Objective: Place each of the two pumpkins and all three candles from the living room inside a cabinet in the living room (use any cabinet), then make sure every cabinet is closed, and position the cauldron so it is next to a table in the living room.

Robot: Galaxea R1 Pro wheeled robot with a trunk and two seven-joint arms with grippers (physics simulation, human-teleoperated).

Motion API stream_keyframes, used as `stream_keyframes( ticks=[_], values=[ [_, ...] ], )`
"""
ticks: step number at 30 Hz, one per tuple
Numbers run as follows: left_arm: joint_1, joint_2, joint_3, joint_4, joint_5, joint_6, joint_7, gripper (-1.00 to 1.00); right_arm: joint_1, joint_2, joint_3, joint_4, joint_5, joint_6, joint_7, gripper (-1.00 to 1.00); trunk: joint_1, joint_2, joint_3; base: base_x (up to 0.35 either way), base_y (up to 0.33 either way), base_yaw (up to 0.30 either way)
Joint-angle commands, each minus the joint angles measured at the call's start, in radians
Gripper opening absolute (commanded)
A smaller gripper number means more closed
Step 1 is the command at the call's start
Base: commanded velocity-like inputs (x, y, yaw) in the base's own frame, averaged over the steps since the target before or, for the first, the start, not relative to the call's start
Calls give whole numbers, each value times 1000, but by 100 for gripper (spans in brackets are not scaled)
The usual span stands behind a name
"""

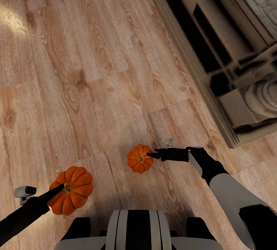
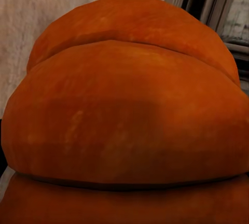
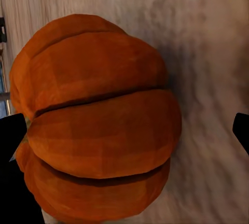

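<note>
Two orange ribbed pumpkins show in the head view over the wooden floor. The larger-looking left pumpkin hangs close in front of my trunk, and my left gripper is shut on it near its stem. Its orange ribs crowd the left wrist view and hide the fingers. The smaller-looking right pumpkin rests on the floor. My right gripper is open at its side. In the right wrist view that pumpkin lies between the dark fingertips, close to one and apart from the other.
A stone-and-brick fireplace with dark openings and a stepped base runs along the right side. Bare wooden floor stretches ahead and to the left. My own base is at the bottom edge.
</note>
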Motion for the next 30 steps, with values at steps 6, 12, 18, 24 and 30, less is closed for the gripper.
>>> stream_keyframes(
  ticks=[6,12,18,24,30],
  values=[
    [0,0,-1,-1,3,7,-2,-100,-1,-1,6,-1,-10,10,-1,100,0,0,0,0,0,157],
    [0,1,-2,-2,3,7,-1,-100,-1,-1,6,-1,-10,10,-2,100,0,0,0,0,0,240],
    [0,2,-4,-5,3,7,-1,-100,-1,6,27,1,9,14,-1,-100,0,0,0,0,0,67],
    [-1,2,-7,-6,3,7,-1,-100,-7,15,86,2,29,76,0,-100,0,0,0,0,0,6],
    [0,-7,-8,-2,-5,0,4,-100,-8,15,93,1,32,88,0,-100,0,0,0,0,0,0]
  ],
)
